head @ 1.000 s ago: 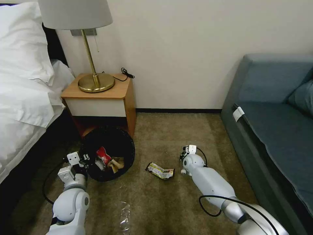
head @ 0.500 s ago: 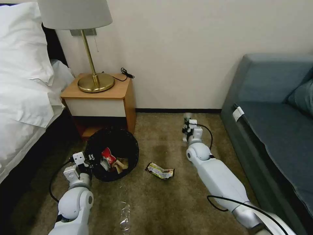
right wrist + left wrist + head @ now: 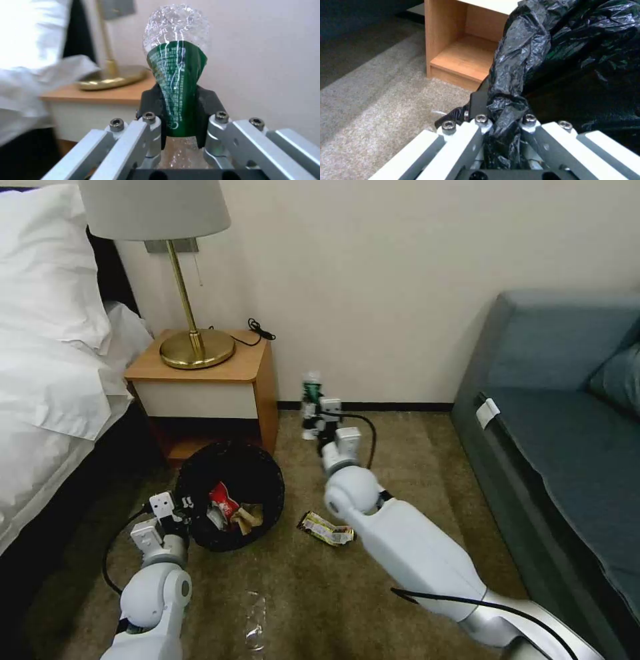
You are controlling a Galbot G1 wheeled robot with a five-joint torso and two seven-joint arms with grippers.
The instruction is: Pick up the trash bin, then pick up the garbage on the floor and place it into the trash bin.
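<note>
The trash bin (image 3: 200, 473), lined with a black bag, is tilted on the carpet in front of the nightstand. Inside lie a red-and-white wrapper (image 3: 223, 499) and crumpled brown paper (image 3: 248, 516). My left gripper (image 3: 179, 507) is shut on the bin's bag-covered rim (image 3: 516, 75); in the left wrist view the left gripper (image 3: 503, 107) pinches the black plastic. My right gripper (image 3: 312, 413) is raised right of the nightstand, shut on a green-labelled plastic bottle (image 3: 310, 385). In the right wrist view the bottle (image 3: 176, 75) stands up between the right gripper (image 3: 178, 105) fingers. A dark-and-gold wrapper (image 3: 327, 529) lies on the floor (image 3: 400, 447) beside my right arm.
A wooden nightstand (image 3: 200, 380) with a brass lamp (image 3: 193, 347) stands against the wall behind the bin. The bed (image 3: 47, 380) borders the left, a blue-grey sofa (image 3: 567, 433) the right. A pale shiny strip (image 3: 254, 620) lies on the carpet near me.
My right arm has risen from the carpet and swung left toward the nightstand with the bottle. The bin and left gripper shifted slightly right, then held.
</note>
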